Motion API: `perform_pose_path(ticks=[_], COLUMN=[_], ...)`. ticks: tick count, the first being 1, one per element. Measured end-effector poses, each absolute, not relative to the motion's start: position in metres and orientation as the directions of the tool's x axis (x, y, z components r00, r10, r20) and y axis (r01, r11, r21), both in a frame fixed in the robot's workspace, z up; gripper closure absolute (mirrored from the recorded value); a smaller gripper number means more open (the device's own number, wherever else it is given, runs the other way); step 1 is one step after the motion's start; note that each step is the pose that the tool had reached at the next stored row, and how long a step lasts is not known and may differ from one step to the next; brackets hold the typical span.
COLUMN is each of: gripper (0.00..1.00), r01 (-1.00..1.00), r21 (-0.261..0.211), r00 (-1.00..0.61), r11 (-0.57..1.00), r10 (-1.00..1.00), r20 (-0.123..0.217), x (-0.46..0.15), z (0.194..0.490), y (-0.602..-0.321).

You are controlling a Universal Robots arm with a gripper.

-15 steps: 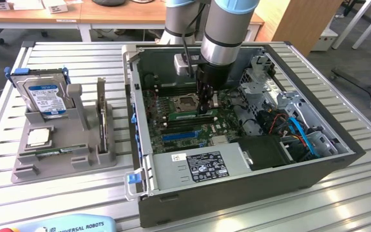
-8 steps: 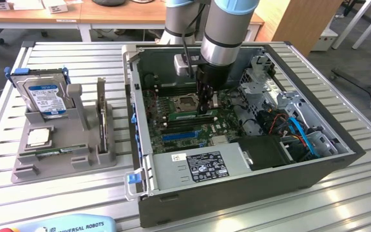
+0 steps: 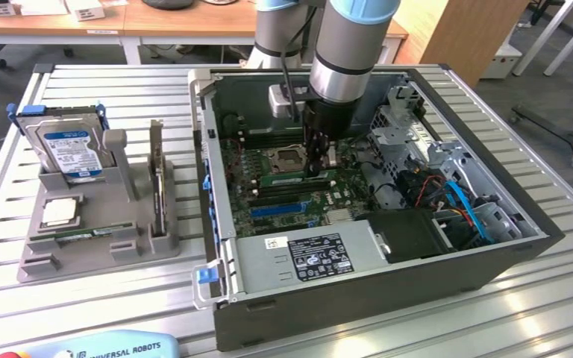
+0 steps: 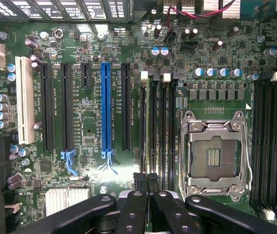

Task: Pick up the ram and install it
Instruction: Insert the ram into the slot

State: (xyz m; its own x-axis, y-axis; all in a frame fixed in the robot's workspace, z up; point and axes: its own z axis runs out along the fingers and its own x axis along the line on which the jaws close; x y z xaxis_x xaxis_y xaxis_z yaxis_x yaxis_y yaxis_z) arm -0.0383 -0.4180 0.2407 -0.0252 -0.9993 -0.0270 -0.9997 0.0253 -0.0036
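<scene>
The ram (image 4: 146, 141) stands edge-on along the outer slot of the memory bank (image 4: 160, 126) beside the CPU socket (image 4: 214, 156), lined up lengthwise, I judge, to press straight down. The tool (image 4: 146, 181) is pinched almost closed on its thin edge (hence so little gap). I cannot tell whether it is seated, because the tool covers the bank's near end.

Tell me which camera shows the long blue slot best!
The wrist view. It looks straight down on the blue slot, so its whole length shows between black slots on the green board. The exterior view shows the blue slot as a small strip deep inside the computer case.
</scene>
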Motion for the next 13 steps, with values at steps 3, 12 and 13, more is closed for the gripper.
perform_pose_path(ticks=[3, 12, 13], gripper=[0.88, 0.88, 0.88], r01=[-1.0, -1.0, -1.0], r21=[-0.003, -0.003, -0.003], r00=[-0.025, -0.025, -0.025], r11=[0.025, 0.025, 0.025], r10=[-0.999, -0.999, -0.999], r20=[-0.027, -0.027, -0.027], x=[-0.0383, -0.0383, -0.0384], z=[0.2408, 0.239, 0.2389], y=[-0.4181, -0.4181, -0.4181])
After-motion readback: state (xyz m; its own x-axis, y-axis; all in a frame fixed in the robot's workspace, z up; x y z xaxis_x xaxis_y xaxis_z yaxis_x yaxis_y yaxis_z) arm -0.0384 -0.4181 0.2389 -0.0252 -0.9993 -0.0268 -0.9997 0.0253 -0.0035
